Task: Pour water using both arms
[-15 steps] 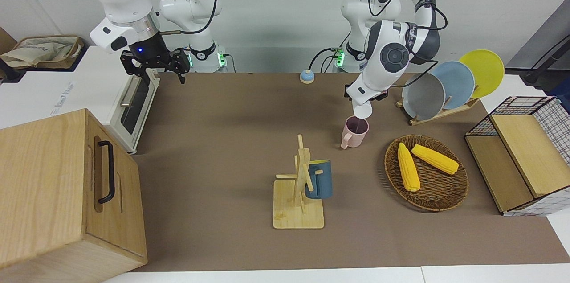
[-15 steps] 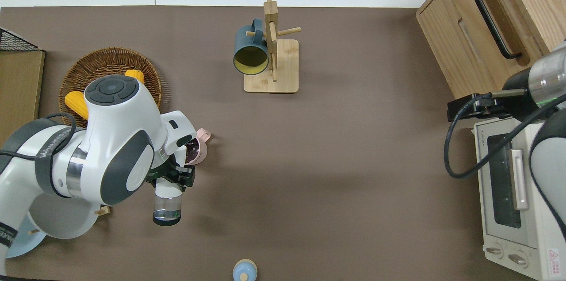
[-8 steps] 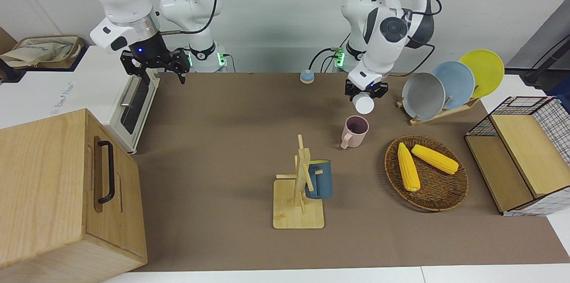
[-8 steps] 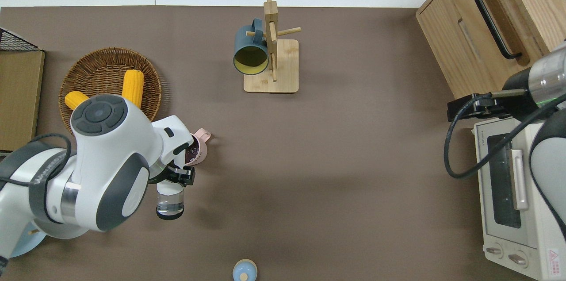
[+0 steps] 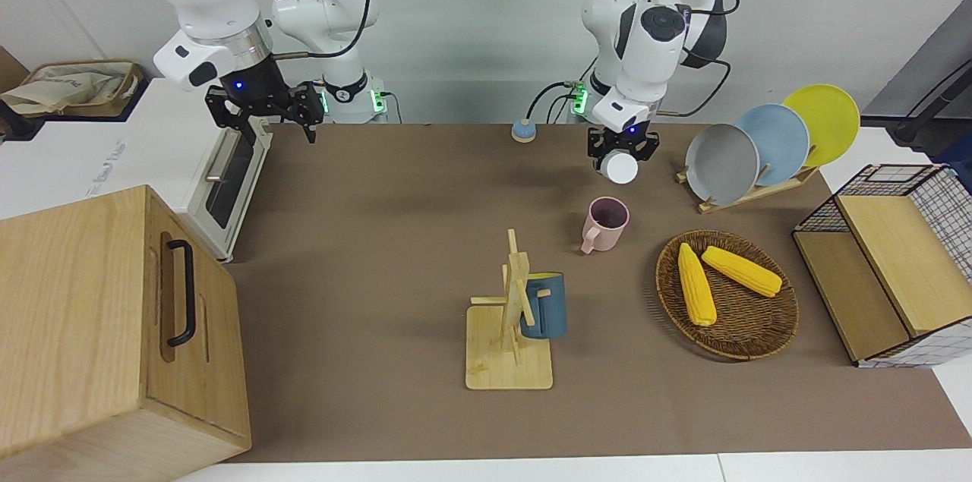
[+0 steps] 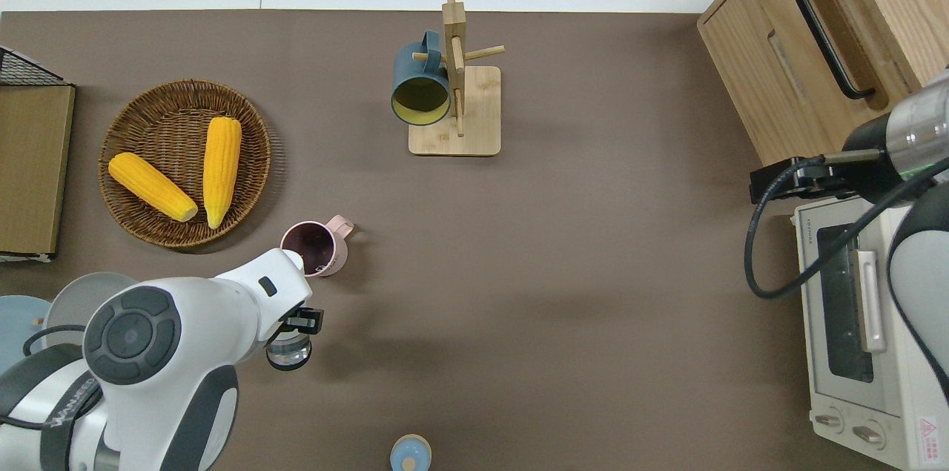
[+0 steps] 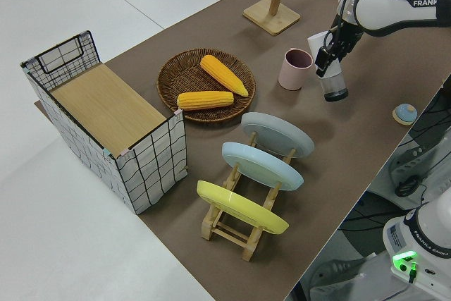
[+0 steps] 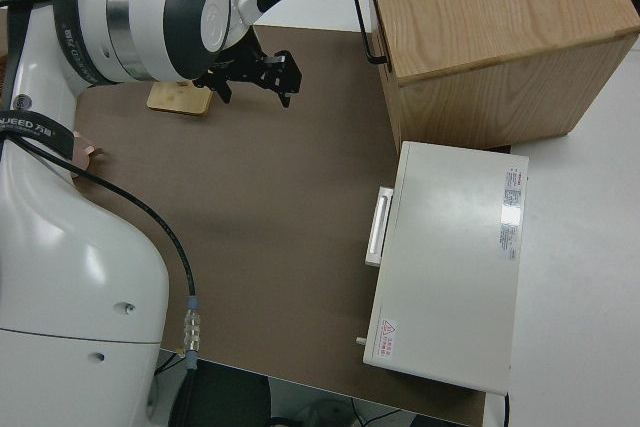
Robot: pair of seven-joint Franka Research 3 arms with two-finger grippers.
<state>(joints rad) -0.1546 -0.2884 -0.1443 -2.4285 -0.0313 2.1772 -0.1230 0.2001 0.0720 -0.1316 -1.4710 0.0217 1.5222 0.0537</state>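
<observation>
Left gripper [image 5: 623, 153]: clamped on a white container with a clear lower part, up in the air over bare brown mat just beside the pink mug [image 6: 314, 248], on the robots' side of it.
White container: held about upright in the left side view, its dark base lowest and a clear section showing above it; its white-looking round end faces the front camera.
Pink mug: the landmark for the rest; stands upright on the brown mat [image 5: 380, 239], handle turned toward the right arm's end and away from the robots, its inside dark. Apart from the container.
Right gripper [image 5: 262, 116]: parked, fingers spread with nothing between them.
Wicker basket [image 6: 141, 115]: beside the mug toward the left arm's end of the table, a little farther from the robots; two yellow corn cobs [image 6: 221, 167] lie in it.
Mug tree [image 5: 514, 315]: wooden, farther from the robots than the pink mug and toward the right arm's end; a dark blue mug [image 5: 544, 305] hangs on one peg.
Plate rack [image 7: 243, 227]: nearer to the robots than the basket, toward the left arm's end from the mug; holds a grey, a blue and a yellow plate on edge.
Small blue bell [image 6: 410, 453]: much nearer to the robots than the mug, near the mat's edge.
Wire crate [image 7: 106, 114]: well apart from the mug, at the left arm's end.
Toaster oven [image 8: 455, 267]: well apart from the mug, at the right arm's end, door shut.
Wooden cabinet [image 5: 106, 322]: beside the oven, farther from the robots.
</observation>
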